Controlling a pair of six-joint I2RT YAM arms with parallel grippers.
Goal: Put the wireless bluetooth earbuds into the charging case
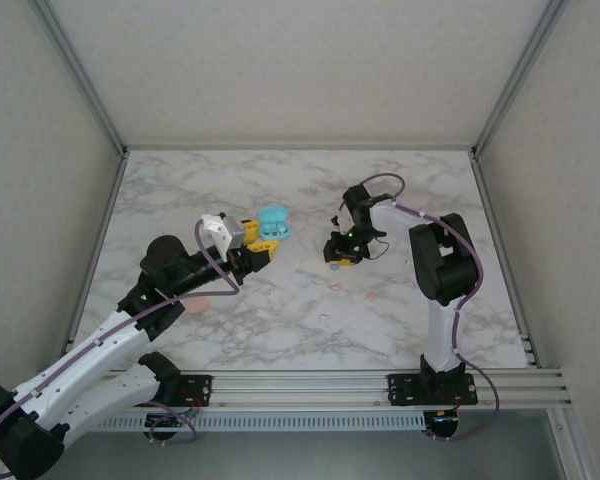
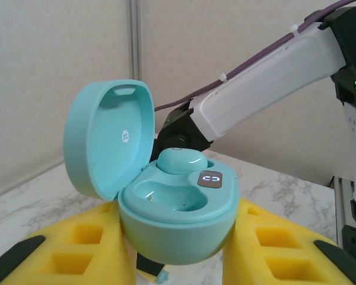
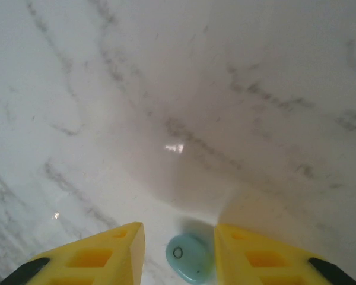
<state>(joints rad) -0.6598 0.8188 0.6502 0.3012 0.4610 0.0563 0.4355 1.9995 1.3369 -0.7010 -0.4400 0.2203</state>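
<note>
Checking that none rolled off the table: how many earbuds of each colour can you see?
Teal pebble-like plastic earbuds: 2 (one seated in the open teal oval charging case, one between the right tool's fingers)
Salmon-pink pebble-like plastic earbuds: 2 (loose on the marble table)
Total: 4

A: What colours are your tools?
B: My left tool (image 2: 178, 261) and right tool (image 3: 183, 256) are black with yellow fingers.
A: And the rest?
B: Case (image 2: 178, 228) and bud (image 3: 190, 256) teal; table (image 3: 166, 89) white marble, grey veins.
</note>
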